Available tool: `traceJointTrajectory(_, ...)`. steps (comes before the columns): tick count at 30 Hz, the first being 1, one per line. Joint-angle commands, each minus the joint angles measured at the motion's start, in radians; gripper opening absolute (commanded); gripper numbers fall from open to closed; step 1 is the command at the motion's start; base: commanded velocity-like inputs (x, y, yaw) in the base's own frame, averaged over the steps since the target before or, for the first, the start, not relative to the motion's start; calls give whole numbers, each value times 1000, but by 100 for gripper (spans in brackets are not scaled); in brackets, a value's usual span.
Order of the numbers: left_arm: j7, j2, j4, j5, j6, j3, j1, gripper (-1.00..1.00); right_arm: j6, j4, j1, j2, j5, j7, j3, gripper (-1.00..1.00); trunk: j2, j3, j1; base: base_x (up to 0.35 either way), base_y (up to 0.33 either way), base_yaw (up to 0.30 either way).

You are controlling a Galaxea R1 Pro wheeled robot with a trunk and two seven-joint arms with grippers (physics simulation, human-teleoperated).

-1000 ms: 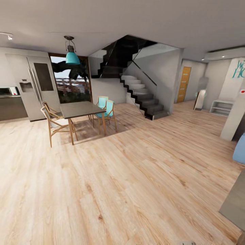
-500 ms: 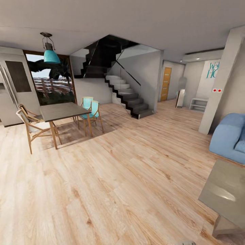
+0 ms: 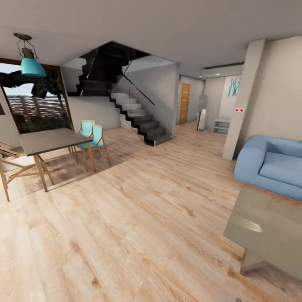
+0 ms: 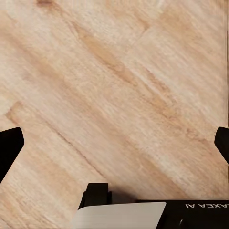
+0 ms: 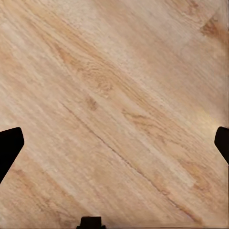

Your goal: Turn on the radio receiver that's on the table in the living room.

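Where the wood floor (image 3: 138,218) spreads out, a dark dining table (image 3: 48,140) stands at left, stairs (image 3: 138,119) mid-room, then a blue sofa (image 3: 272,165). The grey glossy surface (image 3: 268,228) sits low at right, cut off by the frame, its long axis unclear. Left claw (image 4: 114,143) and right claw (image 5: 114,143) both gape wide over floor.

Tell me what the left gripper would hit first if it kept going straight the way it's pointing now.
The wood floor: the left gripper points at bare planks, fingertips spread wide, nothing between them. How far off the floor lies is unclear.
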Motion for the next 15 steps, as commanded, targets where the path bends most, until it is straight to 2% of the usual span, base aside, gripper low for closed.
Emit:
traceJointTrajectory(1,0,0,0,0,0,0,0,100,0,0,0,0,0,0,0,100,0,0,0,0,0,-285)
traceJointTrajectory(15,0,0,0,0,-1,0,0,100,0,0,0,0,0,0,0,100,0,0,0,0,0,-285)
